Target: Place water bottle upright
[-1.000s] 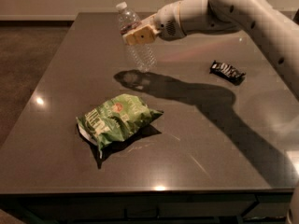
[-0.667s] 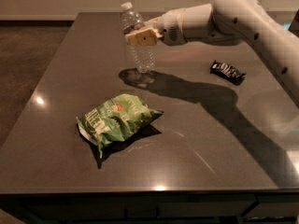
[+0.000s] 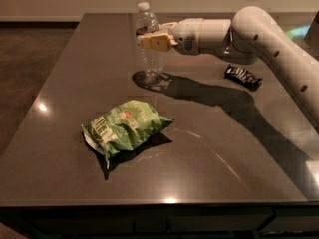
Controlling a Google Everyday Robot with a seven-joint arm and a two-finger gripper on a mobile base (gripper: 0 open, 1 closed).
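At the far side of the desk, in the camera view, the water bottle stands straight up with its white cap on top. Its bottom looks like it is right on the desk, just above its own dark shadow, but I cannot be sure it is fully resting there. The gripper is clamped around the middle of the bottle, and the white arm reaches in from the right. A green chip bag lies flat nearer the front, well apart from the bottle. A dark candy bar lies off to the right, under the arm.

I think the job is almost done, since the bottle is upright. What is left is to let go of it and pull the gripper away without knocking it over.
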